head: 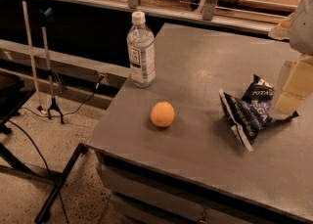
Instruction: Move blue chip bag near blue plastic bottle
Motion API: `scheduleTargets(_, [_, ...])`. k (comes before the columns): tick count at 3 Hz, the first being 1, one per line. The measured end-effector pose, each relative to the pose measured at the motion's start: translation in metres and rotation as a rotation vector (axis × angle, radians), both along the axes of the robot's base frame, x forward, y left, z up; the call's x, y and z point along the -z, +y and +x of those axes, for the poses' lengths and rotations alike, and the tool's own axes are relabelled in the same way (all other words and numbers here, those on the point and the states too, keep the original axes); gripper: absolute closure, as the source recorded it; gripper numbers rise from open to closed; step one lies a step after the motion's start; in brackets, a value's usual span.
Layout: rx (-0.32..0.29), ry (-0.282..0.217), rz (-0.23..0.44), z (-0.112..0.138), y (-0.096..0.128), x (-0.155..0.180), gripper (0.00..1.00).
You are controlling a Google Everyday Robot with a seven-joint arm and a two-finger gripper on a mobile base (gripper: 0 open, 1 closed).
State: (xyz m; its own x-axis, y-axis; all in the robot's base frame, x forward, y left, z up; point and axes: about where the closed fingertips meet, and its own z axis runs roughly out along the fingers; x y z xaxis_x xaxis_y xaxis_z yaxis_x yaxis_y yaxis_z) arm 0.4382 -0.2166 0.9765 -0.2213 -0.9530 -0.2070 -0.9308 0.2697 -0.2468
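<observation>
The blue chip bag (249, 110) is a crumpled navy foil bag with white lettering, on the right part of the grey table (195, 61). My gripper (289, 93) comes down from the upper right edge of the view and hangs above the table to the bag's right, not touching it. The blue plastic bottle (141, 52) is a clear bottle with a white cap and a white and blue label. It stands upright near the table's far left edge, well to the left of the bag.
An orange ball (162, 114) lies on the table between the bottle and the bag, nearer the front. The table's left edge drops to a speckled floor with cables and a black stand (51, 105). A ledge with railing posts runs behind.
</observation>
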Motion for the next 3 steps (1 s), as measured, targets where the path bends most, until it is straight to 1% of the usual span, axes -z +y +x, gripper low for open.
scheduleTargets(1, [-0.005, -0.006, -0.01, 0.002, -0.001, 0.003, 0.0])
scheduleTargets(2, [-0.021, -0.012, -0.021, 0.012, -0.015, 0.02, 0.0])
scheduleTargets(3, [-0.072, -0.024, -0.017, 0.022, -0.031, 0.044, 0.0])
